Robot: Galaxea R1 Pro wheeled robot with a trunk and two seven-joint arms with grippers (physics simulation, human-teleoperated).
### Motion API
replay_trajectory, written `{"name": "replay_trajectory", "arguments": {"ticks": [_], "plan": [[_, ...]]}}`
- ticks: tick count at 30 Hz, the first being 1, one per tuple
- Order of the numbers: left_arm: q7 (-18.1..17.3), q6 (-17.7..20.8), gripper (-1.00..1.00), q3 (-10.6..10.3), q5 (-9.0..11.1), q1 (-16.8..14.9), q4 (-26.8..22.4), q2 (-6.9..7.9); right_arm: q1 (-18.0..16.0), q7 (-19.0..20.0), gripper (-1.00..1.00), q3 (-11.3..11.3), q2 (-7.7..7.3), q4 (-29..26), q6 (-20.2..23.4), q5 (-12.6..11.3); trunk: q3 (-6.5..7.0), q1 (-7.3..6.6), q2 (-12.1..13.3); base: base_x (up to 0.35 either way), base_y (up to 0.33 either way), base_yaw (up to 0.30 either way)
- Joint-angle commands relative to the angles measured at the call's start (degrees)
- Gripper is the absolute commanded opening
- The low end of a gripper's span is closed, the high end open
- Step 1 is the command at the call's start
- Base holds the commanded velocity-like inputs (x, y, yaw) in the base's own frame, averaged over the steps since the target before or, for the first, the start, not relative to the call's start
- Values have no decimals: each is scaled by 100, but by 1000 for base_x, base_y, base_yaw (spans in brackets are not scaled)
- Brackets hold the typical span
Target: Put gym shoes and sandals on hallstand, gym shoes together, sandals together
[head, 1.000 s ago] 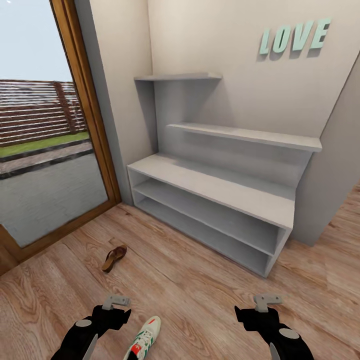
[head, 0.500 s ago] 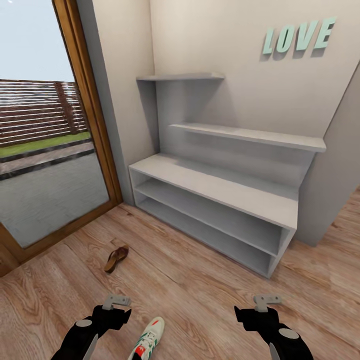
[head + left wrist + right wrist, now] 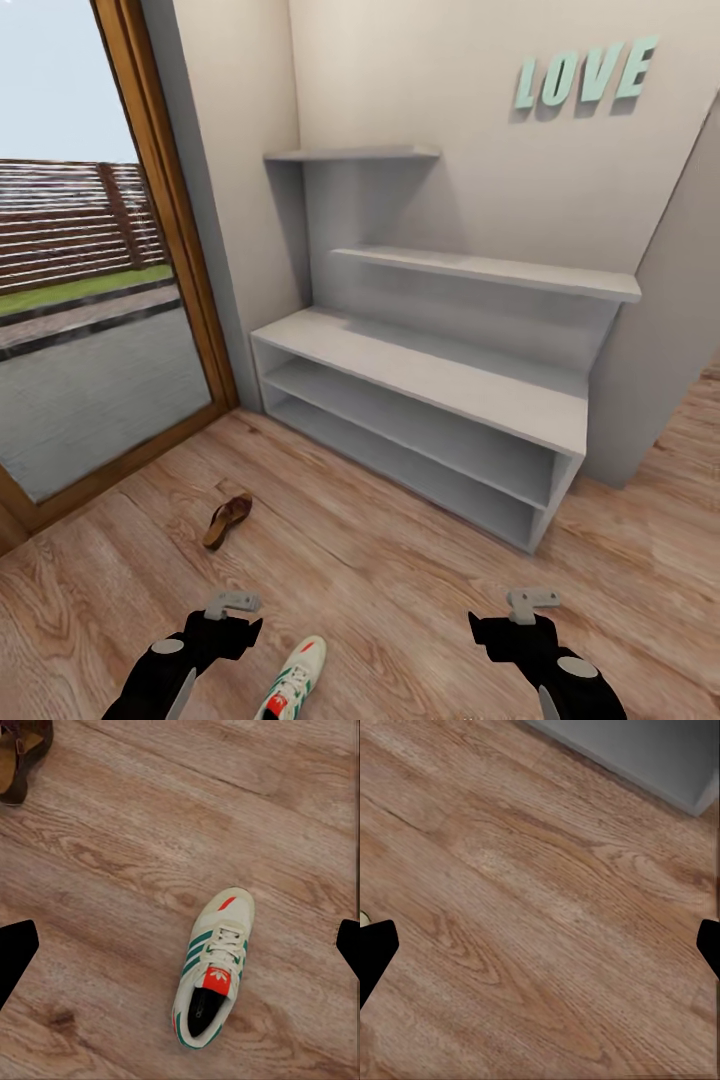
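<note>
My view swings slightly between the earlier frames and now: the rack (image 3: 430, 400), door and floor (image 3: 400, 580) all shift together, so it's the head or base turning, not the things. Both arms hold the same low pose. The left jaws (image 3: 180, 945) are wide and empty above a sneaker (image 3: 212, 967); the right jaws (image 3: 540, 945) are wide over bare planks. In my head view the sneaker (image 3: 292, 680) lies at 6 o'clock, a sandal (image 3: 228, 519) at 8 o'clock. The rack, across the middle of the view, is bare. Nothing is picked up yet; I judge I'm lining up on the sneaker.
</note>
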Motion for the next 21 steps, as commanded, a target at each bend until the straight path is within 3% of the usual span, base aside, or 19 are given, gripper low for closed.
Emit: {"name": "replay_trajectory", "arguments": {"ticks": [1, 21], "plan": [[-15, 29, 100, -4, -7, -1, -9, 5, -4, -2, 100, 3, -1, -6, 31, 9, -5, -1, -3, 0, 0, -231], [-21, 29, 100, -1, -6, -1, -9, 8, -4, -2, 100, 3, -1, -6, 31, 9, -5, -1, -3, 0, 0, -242]]}}
